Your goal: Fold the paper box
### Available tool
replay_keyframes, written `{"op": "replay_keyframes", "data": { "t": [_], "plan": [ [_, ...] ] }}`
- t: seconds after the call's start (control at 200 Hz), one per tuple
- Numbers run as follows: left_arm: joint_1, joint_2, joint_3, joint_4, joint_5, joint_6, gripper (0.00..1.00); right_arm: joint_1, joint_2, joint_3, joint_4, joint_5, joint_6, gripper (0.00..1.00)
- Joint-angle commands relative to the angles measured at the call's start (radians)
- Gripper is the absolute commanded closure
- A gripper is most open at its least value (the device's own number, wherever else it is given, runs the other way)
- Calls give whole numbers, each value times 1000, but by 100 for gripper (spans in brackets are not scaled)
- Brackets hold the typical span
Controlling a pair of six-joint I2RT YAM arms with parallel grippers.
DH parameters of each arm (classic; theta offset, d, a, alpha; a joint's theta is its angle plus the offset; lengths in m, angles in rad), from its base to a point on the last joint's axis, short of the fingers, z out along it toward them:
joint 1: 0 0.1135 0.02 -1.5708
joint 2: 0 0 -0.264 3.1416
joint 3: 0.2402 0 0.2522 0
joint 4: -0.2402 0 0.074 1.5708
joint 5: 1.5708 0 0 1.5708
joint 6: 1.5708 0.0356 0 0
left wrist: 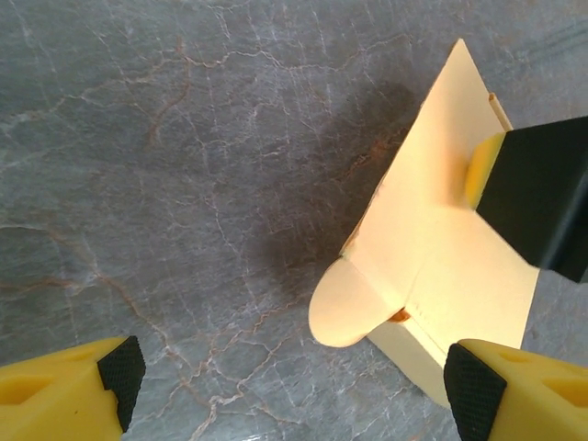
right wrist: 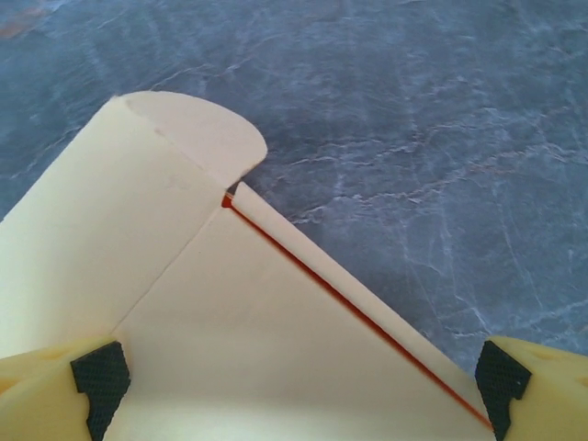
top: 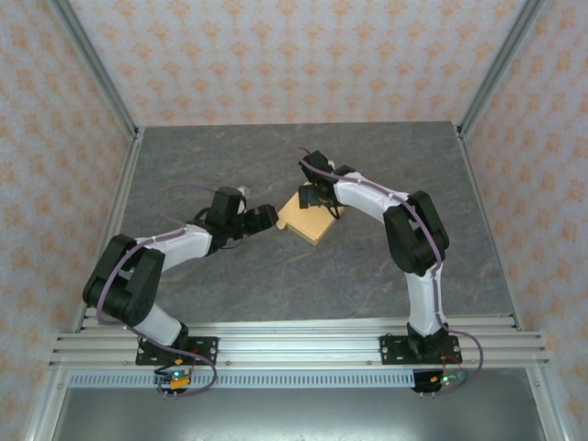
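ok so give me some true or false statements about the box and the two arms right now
1. The paper box lies near the middle of the table. True.
2. The box is dark blue. False: it is light orange-tan.
3. The left arm's jaws are shut tight. False: they stand wide apart, pointing toward the box.
4. The box has a rounded flap. True.
5. The right arm's jaws are far from the box, at the table's right edge. False: they stand open right over the box.
6. The table is grey with marble-like veins. True.
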Motion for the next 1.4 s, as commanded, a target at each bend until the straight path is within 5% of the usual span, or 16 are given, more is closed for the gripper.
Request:
{"op": "replay_keyframes", "data": {
  "t": [0.0,0.18,0.29,0.42,0.64,0.856,1.141,1.396],
  "plan": [
    [3,-19,-53,71,24,-43,12,4,-10,-88,-3,-108,-201,0],
    [3,-29,-122,126,29,-81,14,4,-9,-101,18,-276,-381,1],
    [-3,-31,-196,241,-17,-173,20,4,-15,-76,45,-315,-358,1],
    [-35,-21,-272,407,-61,-239,26,4,-84,-67,101,-246,-143,0],
    [-137,-54,-287,403,-151,-244,37,1,-274,-188,128,-61,282,1],
    [-207,-85,-290,355,-209,-263,41,1,-431,-435,247,-73,586,0],
    [-349,27,-328,556,-206,-463,43,1,-370,-416,167,-91,404,6],
    [-413,17,-346,560,-255,-488,42,1,-236,-362,216,-234,248,16]
  ]
}}
